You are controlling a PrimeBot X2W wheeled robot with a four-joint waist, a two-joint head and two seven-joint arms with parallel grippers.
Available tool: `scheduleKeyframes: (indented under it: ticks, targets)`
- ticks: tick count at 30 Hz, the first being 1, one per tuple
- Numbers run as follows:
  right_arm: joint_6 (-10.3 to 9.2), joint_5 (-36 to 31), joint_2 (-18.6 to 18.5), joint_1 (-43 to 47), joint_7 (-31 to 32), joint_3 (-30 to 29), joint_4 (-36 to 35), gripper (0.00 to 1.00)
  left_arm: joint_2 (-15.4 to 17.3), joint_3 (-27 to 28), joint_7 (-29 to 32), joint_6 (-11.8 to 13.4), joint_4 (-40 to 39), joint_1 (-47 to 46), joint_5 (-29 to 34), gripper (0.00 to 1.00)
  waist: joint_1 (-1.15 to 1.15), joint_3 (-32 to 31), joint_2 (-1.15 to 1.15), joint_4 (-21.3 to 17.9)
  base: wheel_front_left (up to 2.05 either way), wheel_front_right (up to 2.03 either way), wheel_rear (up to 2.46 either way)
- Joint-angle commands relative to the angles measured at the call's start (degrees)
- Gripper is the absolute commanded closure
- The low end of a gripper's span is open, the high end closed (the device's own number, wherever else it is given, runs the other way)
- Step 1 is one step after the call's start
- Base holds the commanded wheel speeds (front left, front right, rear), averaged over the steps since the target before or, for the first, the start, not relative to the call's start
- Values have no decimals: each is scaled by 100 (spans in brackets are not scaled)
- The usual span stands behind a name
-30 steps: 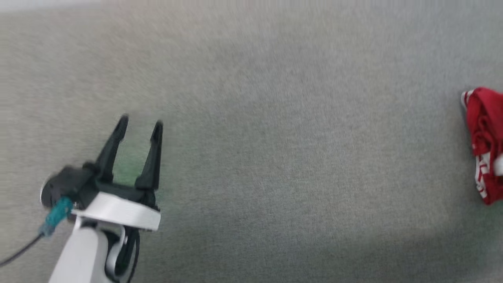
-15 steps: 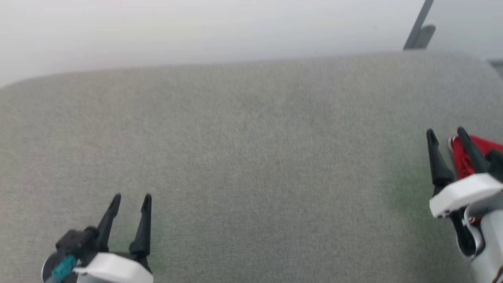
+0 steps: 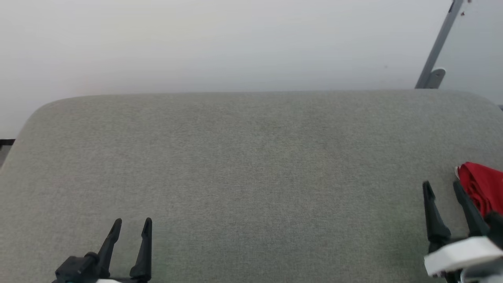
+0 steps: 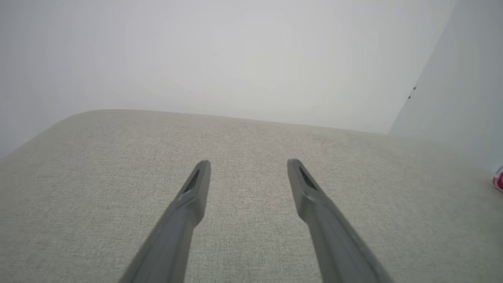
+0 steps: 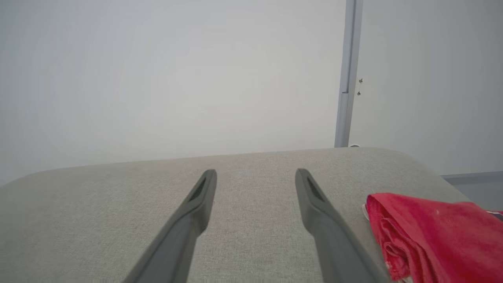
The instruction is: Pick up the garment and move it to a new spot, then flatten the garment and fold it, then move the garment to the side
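Head view has tilted up over the last second: a second ago it showed mostly pad, with the left gripper large in frame and the red garment at the right edge. Now the pad's (image 3: 251, 157) far edge and the wall (image 3: 235, 39) are in view, with both grippers low in the picture. That shift is the camera's; the garment does not look displaced on the pad. The right gripper came into view half a second ago. Left gripper (image 3: 132, 222) has its fingers spread wide with nothing between them, and the left wrist view (image 4: 248, 163) shows only bare pad in the gap. Right gripper (image 3: 442, 184) is likewise spread and empty (image 5: 256, 173). The garment (image 3: 481, 192) lies in a compact red bundle just outside the right gripper's outer finger (image 3: 467, 208), level with its tip and not touching it. From the right wrist (image 5: 432, 232) its near edge shows stacked layers. I cannot tell a neat fold from a loose heap. Judgement: a bundle off to the side fits either a shirt waiting to be picked up or one already folded and set aside, and the pictures don't settle which. Edges: the pad's rounded far edge lies well beyond all the fingertips, and its right corner drops away close behind the garment, by the post (image 3: 438, 47). Open room: wide bare pad between the two grippers and ahead of both, with little margin outboard of the garment.
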Motion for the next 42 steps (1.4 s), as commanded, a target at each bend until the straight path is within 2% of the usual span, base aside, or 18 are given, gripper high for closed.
scheduleKeyframes:
  ticks: [1, 12, 32, 33, 38, 42]
  targets:
    - [-2, -43, 29, 125, -23, -41, -96, 0, -11, 30, -26, 16, -50, 78, 37, 0, 0, -27, 0, 38, 0, 0, 0]
    - [-2, -223, 306, 780, 122, -473, -856, 0, -55, 45, -26, 16, -337, 442, 39, 0, 0, -48, 0, 149, 0, 0, 0]
    - [-2, -331, 487, 817, 382, -570, -1204, 0, -34, 94, -26, 16, -306, 342, -82, 0, 0, 41, 0, 159, 0, 0, 0]
    - [-2, -333, 488, 809, 396, -560, -1215, 100, -32, 96, -26, 16, -307, 331, -92, 100, 0, 50, 0, 150, 0, 0, 0]
    - [0, -286, 566, 887, 376, -539, -931, 100, -143, 19, 13, 0, -69, 387, -65, 100, 0, 49, 0, 155, 0, 0, 0]
    - [0, 94, 600, 821, 477, -545, -866, 100, -172, 45, 104, 5, -40, 314, -454, 100, 0, 52, 0, 143, 0, 0, 0]
